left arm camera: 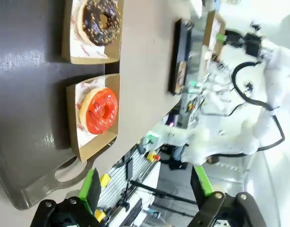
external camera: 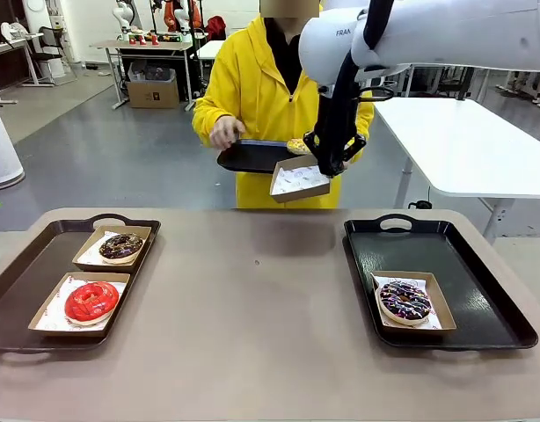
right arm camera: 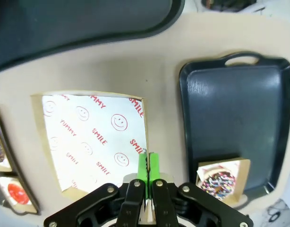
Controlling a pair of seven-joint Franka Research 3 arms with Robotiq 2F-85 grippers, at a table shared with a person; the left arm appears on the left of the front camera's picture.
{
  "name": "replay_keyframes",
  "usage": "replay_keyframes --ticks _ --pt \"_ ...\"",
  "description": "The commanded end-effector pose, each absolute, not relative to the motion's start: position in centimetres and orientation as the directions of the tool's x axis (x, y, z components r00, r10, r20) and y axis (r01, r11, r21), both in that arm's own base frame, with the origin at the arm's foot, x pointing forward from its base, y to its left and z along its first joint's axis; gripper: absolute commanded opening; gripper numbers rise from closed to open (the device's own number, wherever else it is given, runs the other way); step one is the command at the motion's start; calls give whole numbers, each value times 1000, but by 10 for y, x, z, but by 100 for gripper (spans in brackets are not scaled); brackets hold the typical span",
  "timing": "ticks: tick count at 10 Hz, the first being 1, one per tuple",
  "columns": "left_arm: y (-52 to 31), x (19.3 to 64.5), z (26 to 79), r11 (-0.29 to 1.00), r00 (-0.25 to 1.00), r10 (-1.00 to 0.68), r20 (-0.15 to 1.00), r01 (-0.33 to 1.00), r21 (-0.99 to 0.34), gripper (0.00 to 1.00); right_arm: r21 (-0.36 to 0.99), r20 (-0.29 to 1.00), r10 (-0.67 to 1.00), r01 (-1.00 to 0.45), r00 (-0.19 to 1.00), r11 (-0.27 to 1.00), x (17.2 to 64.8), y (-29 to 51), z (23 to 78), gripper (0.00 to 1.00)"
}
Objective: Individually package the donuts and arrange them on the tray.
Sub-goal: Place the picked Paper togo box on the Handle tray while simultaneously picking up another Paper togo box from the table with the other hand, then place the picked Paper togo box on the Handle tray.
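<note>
1. Two words we can read on the liner of the empty box (right arm camera: 90, 142): "SMILE" and "YUMMY", with smiley faces. The right gripper (right arm camera: 147, 171) pinches that box's edge, held up in front of the person's small tray (external camera: 252, 156), where the yellow donut (external camera: 297, 146) sits.
2. Right of that box, the sprinkled donut (external camera: 405, 301) sits boxed on the right tray (external camera: 463, 255).
3. Left of it, the red donut (external camera: 91, 301) and chocolate donut (external camera: 120, 247) sit boxed on the left tray (external camera: 24, 272).
4. Left gripper (left arm camera: 149, 187) hangs with fingers spread.

Grey floor (external camera: 120, 158), white table (external camera: 463, 141) beyond.

White arm (external camera: 446, 35), black cables, green-padded tool (right arm camera: 147, 171)
</note>
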State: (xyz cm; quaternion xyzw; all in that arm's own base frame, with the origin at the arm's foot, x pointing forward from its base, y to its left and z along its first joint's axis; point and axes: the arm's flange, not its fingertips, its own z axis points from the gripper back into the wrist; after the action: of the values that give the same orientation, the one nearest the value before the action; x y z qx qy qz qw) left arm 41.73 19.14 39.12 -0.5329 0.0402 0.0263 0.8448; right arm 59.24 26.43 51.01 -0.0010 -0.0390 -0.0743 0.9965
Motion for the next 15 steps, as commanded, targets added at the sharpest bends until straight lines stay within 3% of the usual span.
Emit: replay_keyframes --ticks 1,5,15 --pt "205 401 378 365 995 97 -36 -69 -929 100 4 53 -184 185 981 983 616 277 504 0" --pt "217 397 376 384 975 203 -92 -166 -908 100 10 34 -201 201 979 980 628 279 500 0" --pt "227 389 370 369 983 163 -81 -137 -919 100 11 47 -168 167 985 986 623 272 494 0"
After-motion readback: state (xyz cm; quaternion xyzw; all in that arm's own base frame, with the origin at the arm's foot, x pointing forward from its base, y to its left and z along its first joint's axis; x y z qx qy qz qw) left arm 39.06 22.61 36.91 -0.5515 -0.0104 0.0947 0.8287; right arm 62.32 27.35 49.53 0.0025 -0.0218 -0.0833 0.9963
